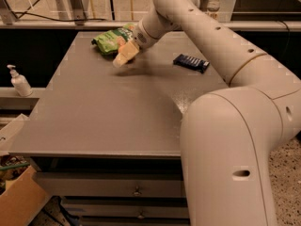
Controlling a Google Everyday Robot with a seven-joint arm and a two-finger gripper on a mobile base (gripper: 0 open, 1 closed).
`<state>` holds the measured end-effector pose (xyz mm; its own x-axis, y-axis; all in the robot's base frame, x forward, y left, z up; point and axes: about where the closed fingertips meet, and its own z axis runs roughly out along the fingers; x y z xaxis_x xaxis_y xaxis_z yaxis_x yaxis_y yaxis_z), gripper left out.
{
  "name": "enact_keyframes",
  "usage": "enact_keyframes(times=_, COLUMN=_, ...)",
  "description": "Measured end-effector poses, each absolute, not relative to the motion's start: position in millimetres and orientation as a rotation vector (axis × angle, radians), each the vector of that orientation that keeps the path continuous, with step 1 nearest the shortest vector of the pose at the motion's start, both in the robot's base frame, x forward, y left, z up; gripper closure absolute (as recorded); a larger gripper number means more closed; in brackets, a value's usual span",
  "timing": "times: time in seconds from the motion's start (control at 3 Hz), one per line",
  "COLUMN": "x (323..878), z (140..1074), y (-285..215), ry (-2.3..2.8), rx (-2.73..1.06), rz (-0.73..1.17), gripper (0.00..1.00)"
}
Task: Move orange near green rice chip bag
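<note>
- Far back on the table [117,117], the gripper [124,56] hangs low over the top, at the near right corner of the green bag [109,39].
- How wide it stands, and whether it grips anything, I cannot tell.
- The orange [122,43] shows only as a small patch at the gripper's top, just beside the bag.
- A dark-blue bar [190,62] lies well apart to the right.
</note>
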<state>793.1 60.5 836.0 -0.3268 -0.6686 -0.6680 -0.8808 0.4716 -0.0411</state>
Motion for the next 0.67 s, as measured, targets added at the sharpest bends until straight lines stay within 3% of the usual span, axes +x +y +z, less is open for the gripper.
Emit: enact_keyframes(times=0.67, x=785, z=832, y=31, ry=2.111, rx=-1.244, rz=0.457, gripper=0.0)
